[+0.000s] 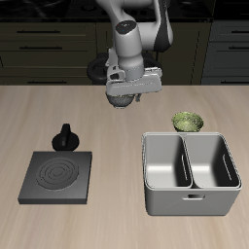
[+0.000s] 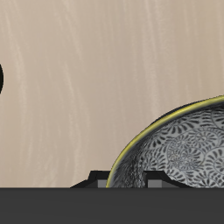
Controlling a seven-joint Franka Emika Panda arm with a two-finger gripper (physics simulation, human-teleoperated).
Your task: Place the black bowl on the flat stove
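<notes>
My gripper [image 1: 123,93] is shut on the rim of the black bowl [image 1: 121,99] and holds it above the table, toward the back and near the middle. In the wrist view the black bowl [image 2: 179,144] shows close up, with its speckled grey-white inside and a thin yellowish rim; my fingertips show at the bottom edge, against the rim. The flat stove [image 1: 56,175], a dark-grey square plate with ring marks, lies near the table's front edge, well away from the bowl and nearer the front. Nothing stands on it.
The stove's small black knob stands just behind its plate. A grey two-compartment bin [image 1: 190,173] sits at the front on the other side. A green-yellow bowl [image 1: 187,122] sits behind the bin. A dark shape [image 2: 2,77] shows at the wrist view's edge.
</notes>
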